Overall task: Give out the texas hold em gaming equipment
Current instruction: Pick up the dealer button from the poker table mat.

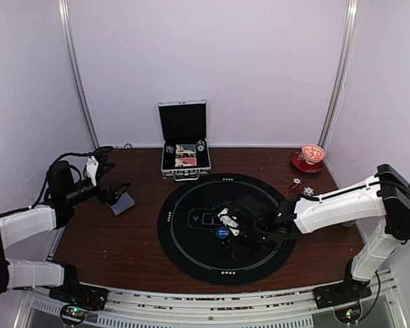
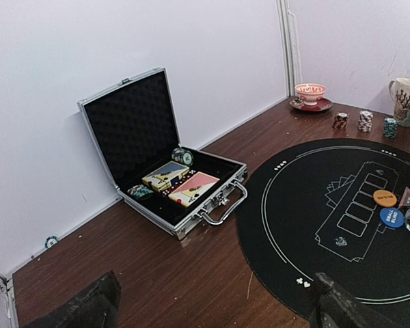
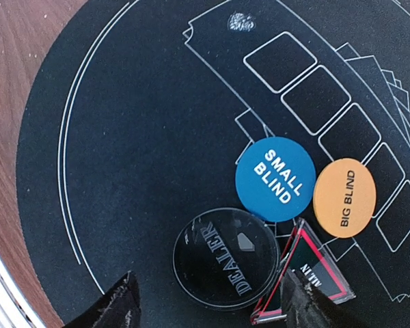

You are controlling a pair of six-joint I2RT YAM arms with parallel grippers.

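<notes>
My right gripper (image 3: 212,307) hangs low over the middle of the round black mat (image 3: 123,137). It is open, and its fingers straddle a black DEALER button (image 3: 225,258) without touching it. Its right finger overlaps a red-edged ALL IN triangle (image 3: 313,270). A blue SMALL BLIND button (image 3: 280,179) and an orange BIG BLIND button (image 3: 344,198) lie just beyond. Three small chip stacks (image 2: 365,121) stand past the mat's far right. My left gripper (image 1: 116,176) is open and empty at the table's left. A grey-blue card deck (image 1: 123,203) lies by its near finger.
The silver case (image 2: 133,116) stands open at the back wall with card boxes (image 2: 193,188) and chips (image 2: 182,156) inside. A red cup on a saucer (image 2: 309,94) and a mug (image 2: 405,101) sit at the back right corner.
</notes>
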